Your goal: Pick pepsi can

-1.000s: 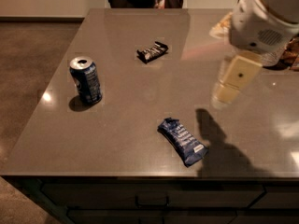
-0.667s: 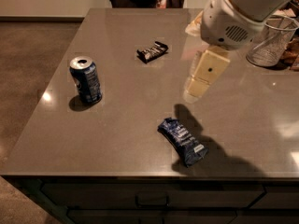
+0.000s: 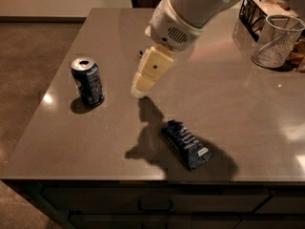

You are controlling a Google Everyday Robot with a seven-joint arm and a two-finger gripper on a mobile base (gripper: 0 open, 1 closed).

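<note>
pepsi can upright on tabletop, left side nr edge. gripper over tabletop middle, right of can, not touching it; grip state can't tell. blue snack packet nr front.

**Dark blue on grey-brown**

The pepsi can, at the left of the table, is dark blue with a silver top and pale markings on its side. The tabletop is glossy grey-brown with pale glints. The gripper, over the table's middle and right of the can, is cream. The arm above it is white with a dark slotted patch. The near snack packet is dark blue with white print. At the far right stand a silvery mesh cup and a black wire basket.
</note>
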